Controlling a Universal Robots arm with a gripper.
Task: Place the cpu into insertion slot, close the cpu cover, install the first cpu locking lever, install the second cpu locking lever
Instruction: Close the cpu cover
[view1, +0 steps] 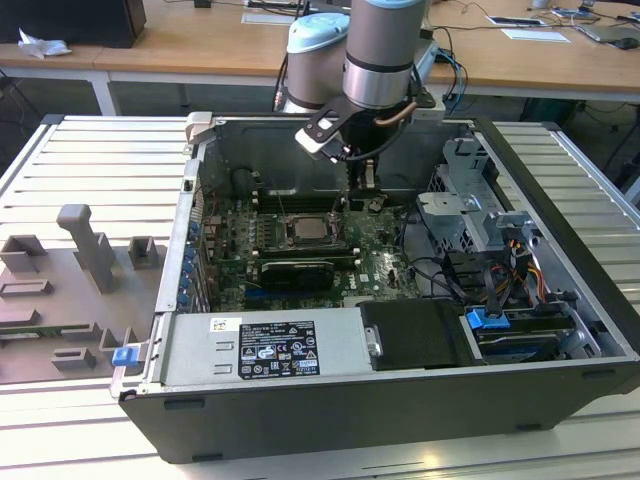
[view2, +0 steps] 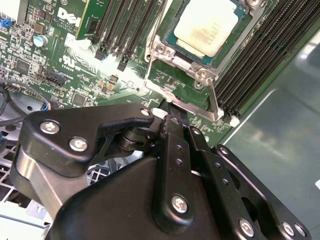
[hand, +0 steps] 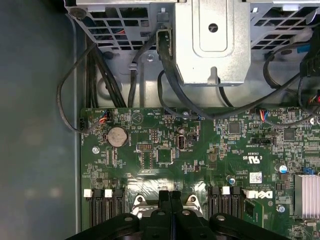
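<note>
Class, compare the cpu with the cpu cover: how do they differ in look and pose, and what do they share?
The cpu is a solid pale silver-beige square; the cpu cover is a thin silvery frame with green board showing through its window. The cpu lies flat in the insertion slot; the cpu cover is swung open beside it, not over the cpu. Both look metallic and squarish.
</note>
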